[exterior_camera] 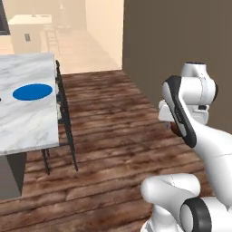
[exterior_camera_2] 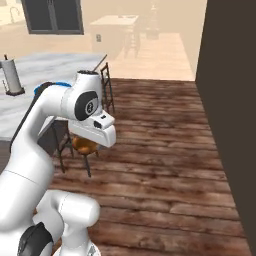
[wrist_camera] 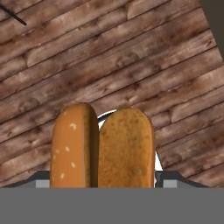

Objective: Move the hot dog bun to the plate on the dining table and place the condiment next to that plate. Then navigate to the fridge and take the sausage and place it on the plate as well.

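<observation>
The hot dog bun point(wrist_camera: 103, 146), split into two golden-brown halves, stands upright between my fingers over the wooden floor. My gripper point(wrist_camera: 105, 179) is shut on it. In the right base view the bun point(exterior_camera_2: 84, 145) hangs as a brown lump under the white hand, beside the table's edge. In the left base view a sliver of the bun point(exterior_camera: 174, 129) peeks out behind the forearm. The blue plate point(exterior_camera: 32, 92) lies flat on the white marble dining table point(exterior_camera: 27, 122), well to the left of my arm and apart from the bun.
Dark metal chairs point(exterior_camera: 63, 113) stand along the table's near side. A paper towel holder point(exterior_camera_2: 11, 75) is on the tabletop. A dark brown wall point(exterior_camera_2: 230, 100) closes off the right. Open plank floor point(exterior_camera: 118, 136) lies between the table and the wall.
</observation>
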